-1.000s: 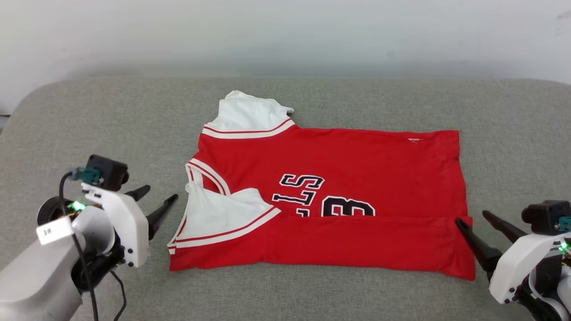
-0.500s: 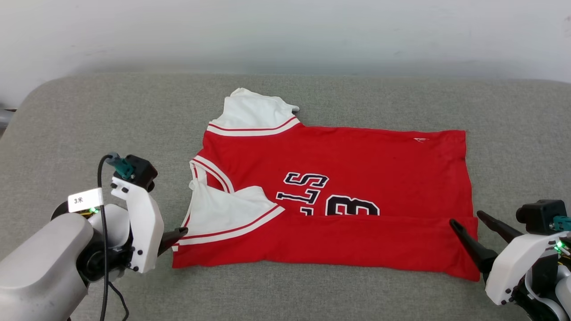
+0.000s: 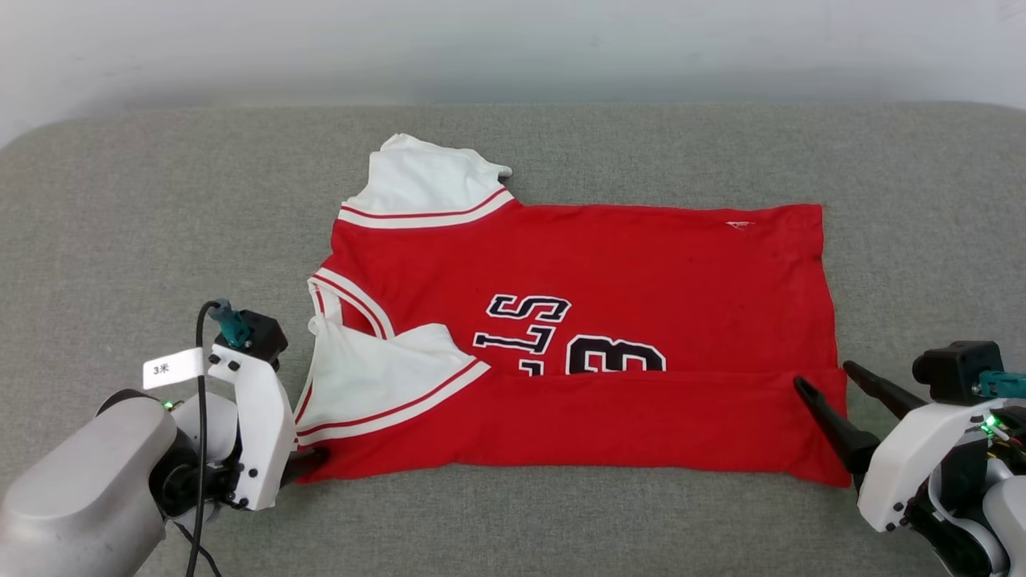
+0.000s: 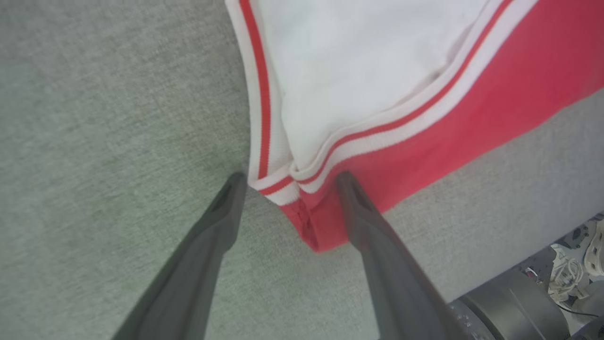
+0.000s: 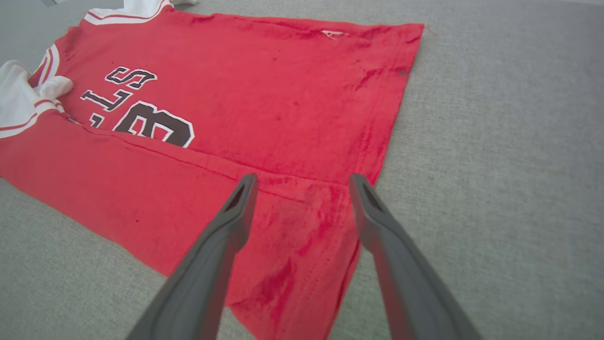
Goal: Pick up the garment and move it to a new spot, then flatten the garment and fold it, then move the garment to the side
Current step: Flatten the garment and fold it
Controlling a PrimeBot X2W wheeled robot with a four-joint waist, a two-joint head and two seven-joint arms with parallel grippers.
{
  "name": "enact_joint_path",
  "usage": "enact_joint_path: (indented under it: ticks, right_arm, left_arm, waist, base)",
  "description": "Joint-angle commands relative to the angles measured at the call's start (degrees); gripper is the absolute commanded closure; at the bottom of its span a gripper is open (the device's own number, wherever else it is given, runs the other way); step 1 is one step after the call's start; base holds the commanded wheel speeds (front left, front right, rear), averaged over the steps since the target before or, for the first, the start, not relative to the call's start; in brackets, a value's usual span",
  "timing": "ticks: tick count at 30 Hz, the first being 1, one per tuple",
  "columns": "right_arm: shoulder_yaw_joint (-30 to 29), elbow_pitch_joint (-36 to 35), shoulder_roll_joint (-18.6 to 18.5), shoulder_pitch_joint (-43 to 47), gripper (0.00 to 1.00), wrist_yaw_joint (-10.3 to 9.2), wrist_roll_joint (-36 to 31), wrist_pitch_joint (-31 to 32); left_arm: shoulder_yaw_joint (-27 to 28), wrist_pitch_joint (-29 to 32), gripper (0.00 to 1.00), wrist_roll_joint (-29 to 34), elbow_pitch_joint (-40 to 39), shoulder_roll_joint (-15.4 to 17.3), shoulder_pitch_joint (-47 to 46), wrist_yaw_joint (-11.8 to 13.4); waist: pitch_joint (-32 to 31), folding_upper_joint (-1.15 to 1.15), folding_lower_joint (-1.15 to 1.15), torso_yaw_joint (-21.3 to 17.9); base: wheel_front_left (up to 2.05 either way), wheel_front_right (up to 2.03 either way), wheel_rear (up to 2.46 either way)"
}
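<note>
Left hand (image 4: 290,179) has its fingers spread wide, holding nothing, set down astride the shirt's (image 3: 641,280) near-left corner, where striped sleeve trim (image 4: 377,130) meets red cloth. Right hand (image 5: 303,178) is also wide and holds nothing, low over the near-right corner, one finger above the folded flap and the other at its side edge. The shirt lies flat mid-way across the grey fabric surface (image 3: 160,208), collar to the left, with its near edge folded up over the foot of the black lettering (image 3: 577,340).
</note>
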Motion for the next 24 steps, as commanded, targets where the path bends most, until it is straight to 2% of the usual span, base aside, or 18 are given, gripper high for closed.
enact_joint_path:
  ticks: [1, 6, 7, 8, 13, 18, 24]
  right_arm:
    - [0.18, 0.11, 0.40, -0.88, 0.00, -0.05, -0.30, -0.15]
    - [0.86, 0.69, 0.51, -1.97, 0.00, -0.05, -0.12, -0.46]
    - [0.95, 0.77, 0.40, -2.19, 0.00, -0.05, -0.01, -0.44]
    - [0.99, 0.84, 0.19, -2.44, 0.00, -0.05, 0.09, -0.38]
    - [1.29, 0.33, -1.63, -3.00, 0.00, -0.05, -0.45, 0.78]
    - [0.79, -1.77, -5.44, -4.46, 0.00, -0.05, -0.92, 4.32]
    - [-0.06, -6.09, -10.49, -5.90, 0.00, -0.06, 0.06, 16.40]
  left_arm:
    - [-0.95, 0.34, 0.00, -0.45, 0.94, -1.01, 0.31, 0.01]
    - [-3.00, -0.25, 0.00, -0.75, 3.61, -2.56, 0.87, 0.12]
    - [-3.44, -0.52, 0.47, -0.95, 3.79, -2.93, 1.00, 0.11]
    - [-3.63, -0.66, 1.00, -1.51, 3.99, -3.25, 1.10, 0.11]
    - [-4.13, -2.53, 1.00, -2.57, 3.15, -2.10, 0.30, 0.01]
    - [-4.60, -5.24, 1.00, -2.63, 0.91, -0.13, -1.09, 0.01]
    - [-6.00, -7.91, 1.00, -1.71, -2.32, 1.41, -1.42, 0.01]
  waist:
    - [0.53, 0.00, 0.01, -0.35]
    - [1.25, 0.00, 0.01, -0.92]
    - [1.30, 0.00, 0.01, -1.01]
    - [1.31, 0.00, 0.01, -1.07]
    - [0.38, 0.00, 0.01, -1.00]
    - [-1.14, 0.00, 0.01, -0.31]
    - [-2.27, 0.00, 0.01, 0.66]
  base:
    - [0.00, 0.00, 0.00]
    - [0.00, 0.00, 0.00]
    - [0.00, 0.00, 0.00]
    - [0.00, 0.00, 0.00]
    - [0.00, 0.00, 0.00]
    - [0.00, 0.00, 0.00]
    - [0.00, 0.00, 0.00]
